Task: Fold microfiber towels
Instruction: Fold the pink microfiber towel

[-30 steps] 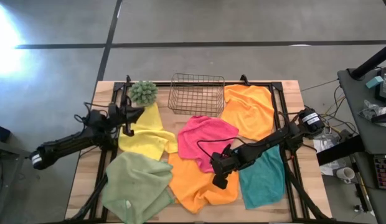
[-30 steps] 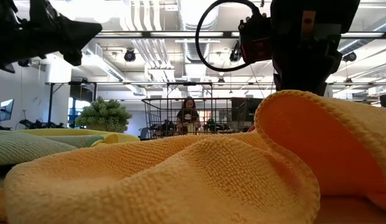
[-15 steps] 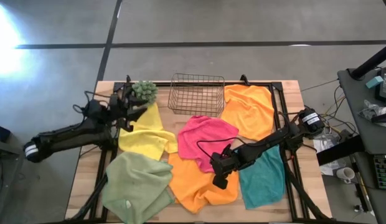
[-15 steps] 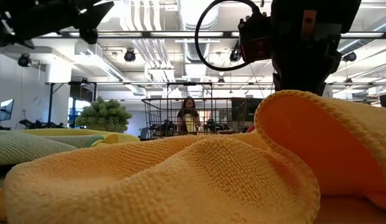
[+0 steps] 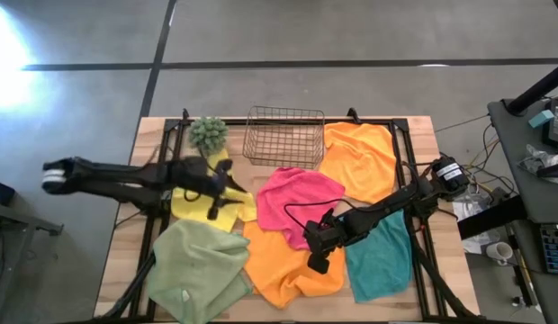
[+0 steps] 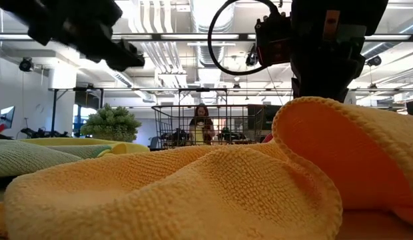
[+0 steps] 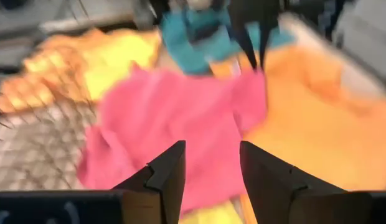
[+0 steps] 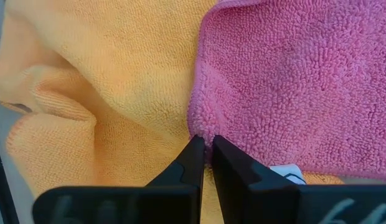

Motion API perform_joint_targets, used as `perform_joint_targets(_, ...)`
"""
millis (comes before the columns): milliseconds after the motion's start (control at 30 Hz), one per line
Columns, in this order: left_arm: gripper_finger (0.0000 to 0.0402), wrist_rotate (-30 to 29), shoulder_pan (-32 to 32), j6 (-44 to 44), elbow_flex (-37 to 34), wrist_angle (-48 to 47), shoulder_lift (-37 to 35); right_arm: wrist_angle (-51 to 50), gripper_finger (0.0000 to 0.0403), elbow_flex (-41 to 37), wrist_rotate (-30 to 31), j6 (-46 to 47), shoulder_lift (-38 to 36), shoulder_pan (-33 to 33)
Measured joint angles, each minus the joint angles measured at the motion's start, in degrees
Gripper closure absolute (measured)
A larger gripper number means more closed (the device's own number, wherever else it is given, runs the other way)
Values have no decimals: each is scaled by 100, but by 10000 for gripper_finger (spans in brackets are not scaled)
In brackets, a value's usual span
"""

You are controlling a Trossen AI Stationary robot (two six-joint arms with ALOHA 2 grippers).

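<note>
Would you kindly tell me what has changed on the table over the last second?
The left gripper swung from beside the ball plant out over the yellow towel toward the pink towel, and its jaws opened. The right gripper stayed shut at the pink towel's edge; the towels did not shift.

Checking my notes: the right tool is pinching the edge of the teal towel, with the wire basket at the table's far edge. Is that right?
Not quite: the right wrist view shows the right tool pinching the pink towel's edge, not teal. The wire basket is at the far edge.
</note>
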Motion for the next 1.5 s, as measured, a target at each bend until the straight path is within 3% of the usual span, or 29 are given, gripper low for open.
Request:
perform_joint_targets(300, 265, -296, -874, -8, 379, 43, 1428, 3, 381, 0, 1, -4, 0, 0)
perform_joint_targets(500, 256, -295, -1054, -9, 1030, 40, 2640, 1, 381, 0, 28, -155, 0, 0)
perform_joint_targets(800, 213, -465, -1101, -18, 1971, -533, 3826, 0, 380, 0, 138, -150, -2, 0)
perform_joint_targets(1000, 210, -490, -1295, -170, 2159, -513, 4078, 1, 380, 0, 144, -150, -2, 0)
perform_joint_targets(1167, 210, -1000, -1334, -322, 2108, -568, 4193, 0, 381, 0, 146, -146, -2, 0)
perform_joint_targets(1500, 210, -1024, -1343, -338, 2107, -550, 4414, 0, 380, 0, 146, -148, -2, 0)
